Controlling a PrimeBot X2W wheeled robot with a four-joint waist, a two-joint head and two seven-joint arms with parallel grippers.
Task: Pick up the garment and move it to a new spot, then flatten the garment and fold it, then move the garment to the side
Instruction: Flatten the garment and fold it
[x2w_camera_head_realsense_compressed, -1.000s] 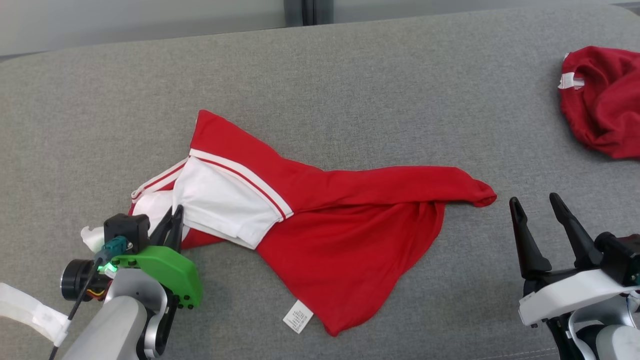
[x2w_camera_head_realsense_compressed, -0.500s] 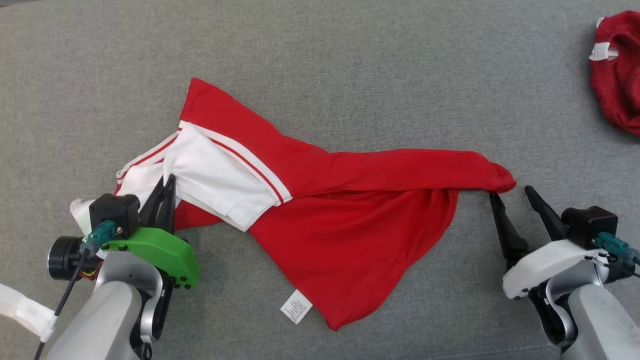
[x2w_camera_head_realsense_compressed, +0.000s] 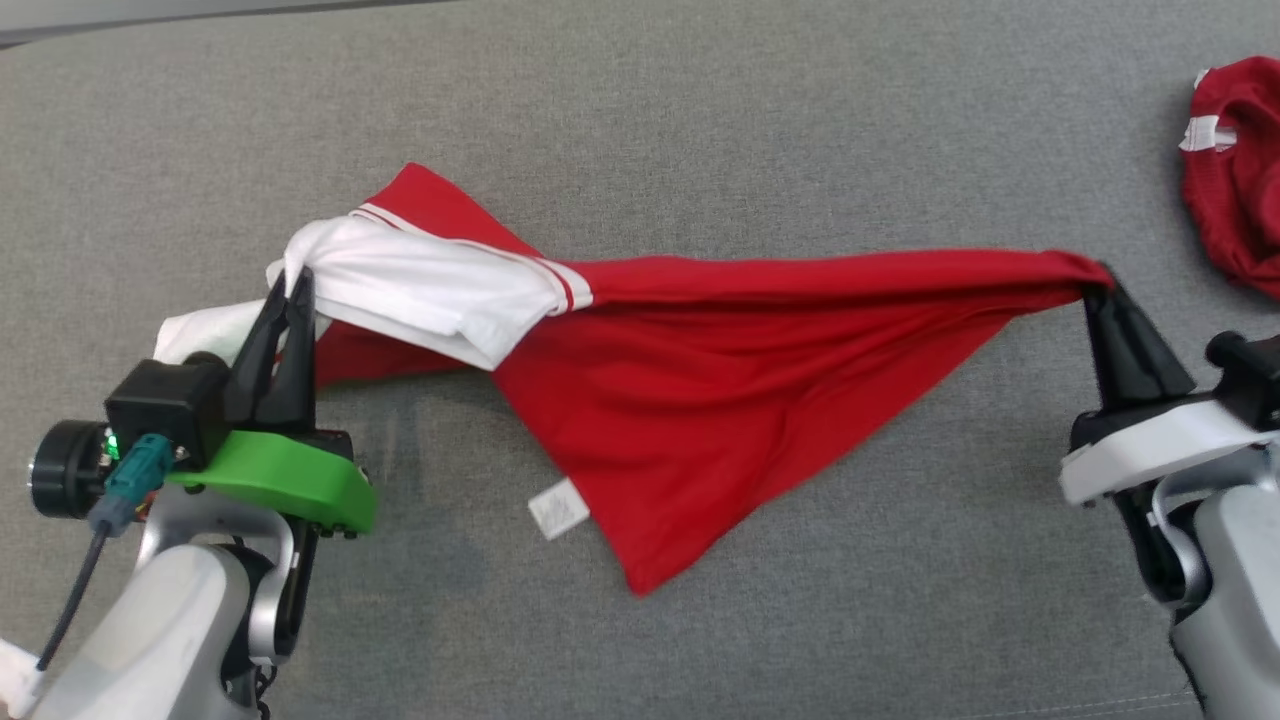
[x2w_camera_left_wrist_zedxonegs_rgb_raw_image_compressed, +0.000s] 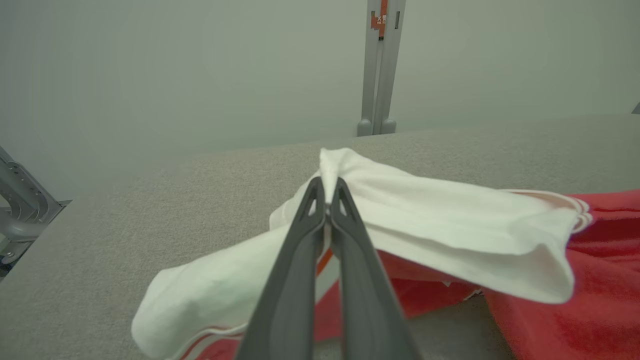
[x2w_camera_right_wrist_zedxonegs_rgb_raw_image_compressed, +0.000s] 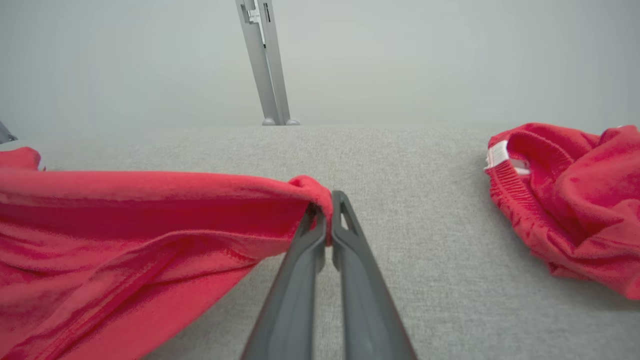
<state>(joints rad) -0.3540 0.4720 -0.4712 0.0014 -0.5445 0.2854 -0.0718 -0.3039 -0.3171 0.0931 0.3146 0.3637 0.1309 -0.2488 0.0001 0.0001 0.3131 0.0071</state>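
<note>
Grey fabric surface (x2w_camera_head_realsense_compressed: 640, 120) under our red-and-white garment (x2w_camera_head_realsense_compressed: 720, 370).
It seemed soft and light; our left gripper (x2w_camera_head_realsense_compressed: 292, 285) and right gripper (x2w_camera_head_realsense_compressed: 1102, 285) clenched its opposite ends.

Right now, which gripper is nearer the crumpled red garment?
Right. The right gripper, clamping a corner of the stretched garment, is close to the crumpled red garment; the left gripper pinches the white sleeve at the opposite end.

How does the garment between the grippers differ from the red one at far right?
The held garment is stretched between the left gripper and right gripper; the other garment lies bunched, untouched. The held garment has a large white part; the other shows small white trim. Both are mainly red.
</note>
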